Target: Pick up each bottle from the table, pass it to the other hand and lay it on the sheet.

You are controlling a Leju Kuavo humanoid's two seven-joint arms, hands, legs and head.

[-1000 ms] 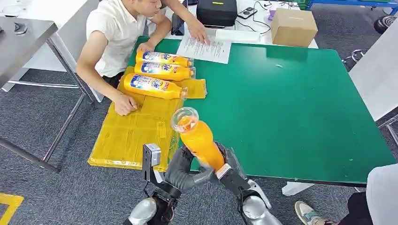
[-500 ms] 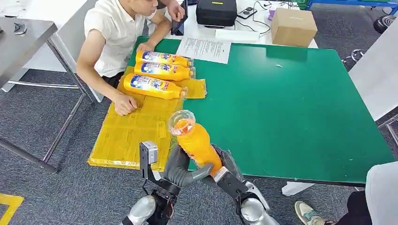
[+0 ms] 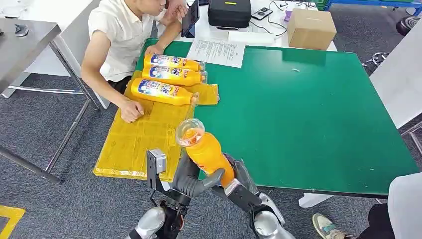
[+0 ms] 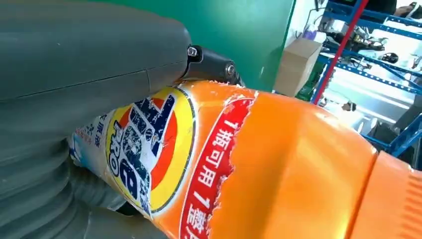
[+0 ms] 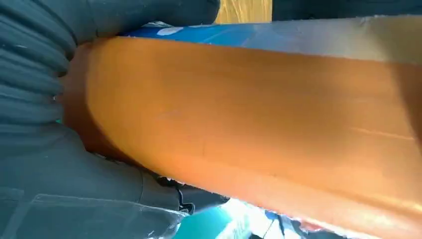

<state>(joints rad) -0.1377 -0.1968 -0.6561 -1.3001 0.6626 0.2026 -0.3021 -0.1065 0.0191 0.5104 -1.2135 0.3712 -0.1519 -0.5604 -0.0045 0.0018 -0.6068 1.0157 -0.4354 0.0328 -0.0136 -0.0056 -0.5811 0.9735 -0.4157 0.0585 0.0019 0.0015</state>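
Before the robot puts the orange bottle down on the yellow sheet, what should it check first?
1. Left hand holds the orange bottle: ok, its fingers wrap the lower body.
2. Right hand has let go: not ok, it is still on the bottle's base end.
3. Free room on the yellow sheet: ok, its near part is bare.
4. The three laid bottles are out of the way: ok, they lie at the far end.
5. The person's hand is off the sheet: not ok, it rests on it.
6. Cap is tight: cannot tell.
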